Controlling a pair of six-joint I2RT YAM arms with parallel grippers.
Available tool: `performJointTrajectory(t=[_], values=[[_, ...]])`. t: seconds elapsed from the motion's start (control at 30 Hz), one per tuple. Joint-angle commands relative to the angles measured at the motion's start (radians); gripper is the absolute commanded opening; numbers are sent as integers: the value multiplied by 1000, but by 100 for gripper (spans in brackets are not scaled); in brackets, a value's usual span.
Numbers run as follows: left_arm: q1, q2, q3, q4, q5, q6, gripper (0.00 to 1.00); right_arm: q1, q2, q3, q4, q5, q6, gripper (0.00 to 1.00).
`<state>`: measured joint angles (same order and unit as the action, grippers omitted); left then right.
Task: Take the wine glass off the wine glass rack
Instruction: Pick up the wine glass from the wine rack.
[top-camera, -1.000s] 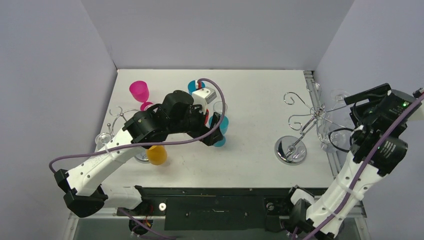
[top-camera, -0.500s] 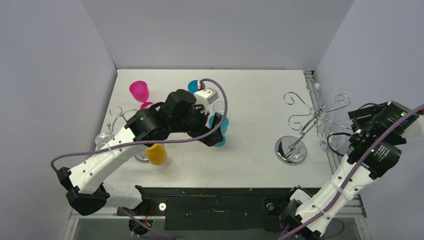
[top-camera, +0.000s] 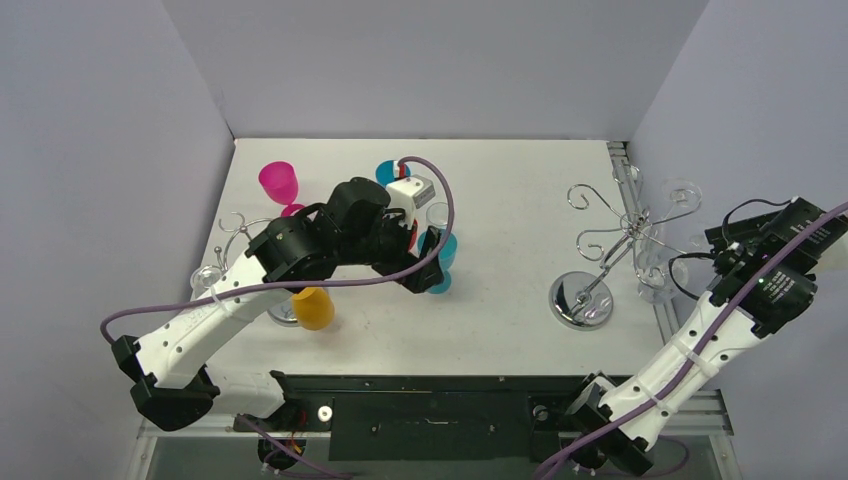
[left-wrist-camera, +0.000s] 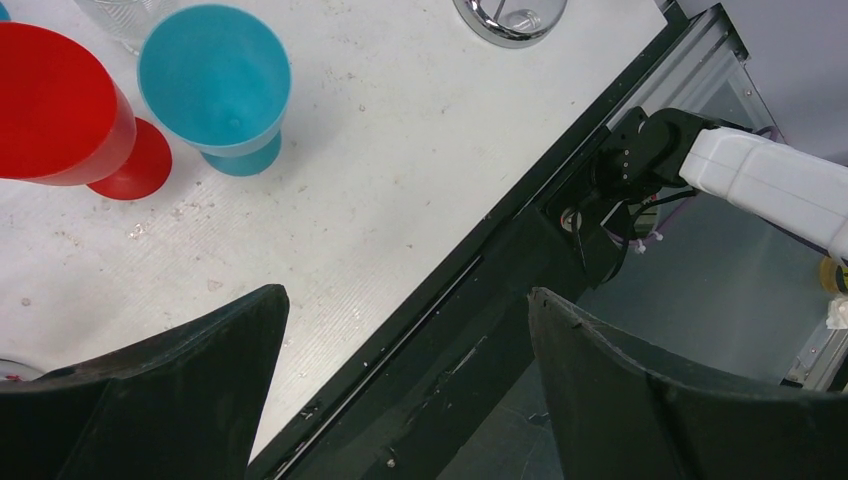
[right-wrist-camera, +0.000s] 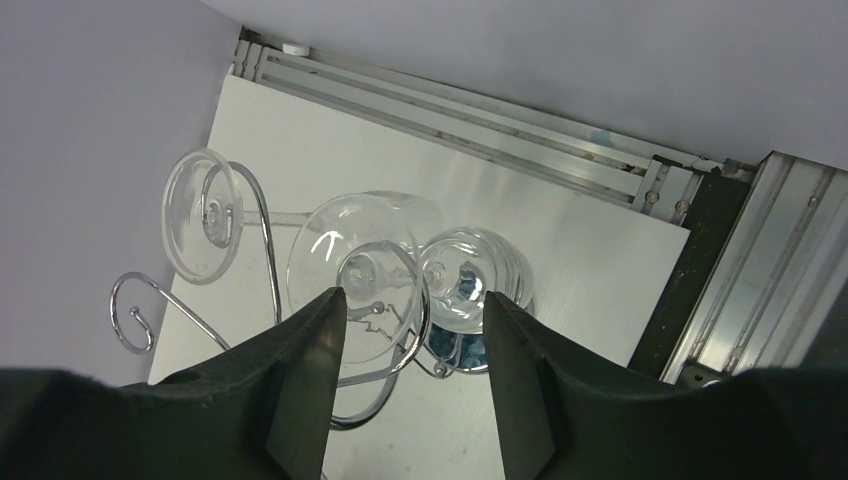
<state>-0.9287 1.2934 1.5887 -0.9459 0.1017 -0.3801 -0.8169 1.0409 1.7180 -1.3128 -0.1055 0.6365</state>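
Grasp setup: the right gripper (right-wrist-camera: 410, 300), jaws parted, frames a clear wine glass (right-wrist-camera: 352, 262) hanging on the rack (top-camera: 583, 300) at the table's three o'clock edge. Next it must pinch the glass and slide it off the wire arm. The left gripper (left-wrist-camera: 405, 296) hangs open and empty.

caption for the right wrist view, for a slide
Open right gripper frames clear wine glasses hanging on the wire rack

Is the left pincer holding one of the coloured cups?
No, the left pincer stands wide open and grips nothing.
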Motion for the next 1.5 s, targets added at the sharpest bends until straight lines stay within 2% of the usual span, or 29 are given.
performJointTrajectory(t=[0.0,0.3,0.63,1.0,1.47], values=[[-4,-11,50,-4,-7,24,88,-19,10,26,0,5,-24,49],[-4,3,77,-18,-1,34,88,-46,49,7,36,-37,-23,48],[-4,9,90,-25,1,35,88,-66,66,-33,88,-100,-8,42],[-4,12,91,-27,2,34,88,-88,27,-159,190,-147,20,39],[-4,23,88,-24,10,32,87,-104,-3,-208,222,-157,18,20]])
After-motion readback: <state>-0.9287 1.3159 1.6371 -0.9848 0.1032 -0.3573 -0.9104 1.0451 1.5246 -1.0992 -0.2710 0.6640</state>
